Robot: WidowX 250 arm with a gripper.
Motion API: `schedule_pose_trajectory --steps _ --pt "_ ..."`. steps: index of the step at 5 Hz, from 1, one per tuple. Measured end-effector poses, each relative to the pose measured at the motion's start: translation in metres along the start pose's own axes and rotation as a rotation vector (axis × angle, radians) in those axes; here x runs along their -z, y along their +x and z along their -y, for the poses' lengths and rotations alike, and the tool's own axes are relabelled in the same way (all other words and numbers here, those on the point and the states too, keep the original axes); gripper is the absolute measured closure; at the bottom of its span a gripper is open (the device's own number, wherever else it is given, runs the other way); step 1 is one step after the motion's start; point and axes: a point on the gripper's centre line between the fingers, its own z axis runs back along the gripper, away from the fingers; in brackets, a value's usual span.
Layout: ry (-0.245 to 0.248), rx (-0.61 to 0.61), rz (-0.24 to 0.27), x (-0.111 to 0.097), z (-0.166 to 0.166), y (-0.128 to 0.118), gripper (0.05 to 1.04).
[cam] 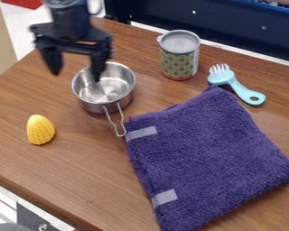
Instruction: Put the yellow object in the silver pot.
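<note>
The black gripper [76, 72] hangs at the upper left, over the back left part of the silver pot, its two fingers spread apart with nothing held between them. Below its right finger stands the silver pot [104, 108], upright, its inside bare metal and its wire handle pointing toward the front. A yellow ridged object [40, 130] lies on the wooden table at the left, in front of the pot and apart from it.
A folded purple towel [207, 158] covers much of the right side, close to the pot's handle. Behind it are a can [180, 56] with a patterned label and a light blue brush [236, 85]. The wooden table's [81, 180] front edge runs across the lower left.
</note>
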Motion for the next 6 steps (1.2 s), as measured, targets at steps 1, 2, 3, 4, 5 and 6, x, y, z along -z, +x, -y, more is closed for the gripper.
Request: schedule_pose_trajectory --steps 1,2,3,4,5,6 --pt "-0.002 0.017 -0.045 0.008 -0.033 -0.023 0.083" --pt "-0.029 0.023 -0.074 0.015 -0.049 -0.038 0.083" --pt "-0.028 0.038 -0.073 0.025 -0.056 -0.05 0.083" --pt "-0.036 0.042 -0.033 0.035 -0.052 -0.052 0.083" --pt "-0.021 0.046 0.0 0.047 -0.047 -0.054 0.083" --pt "-0.014 0.036 0.013 0.055 -0.045 -0.051 0.083"
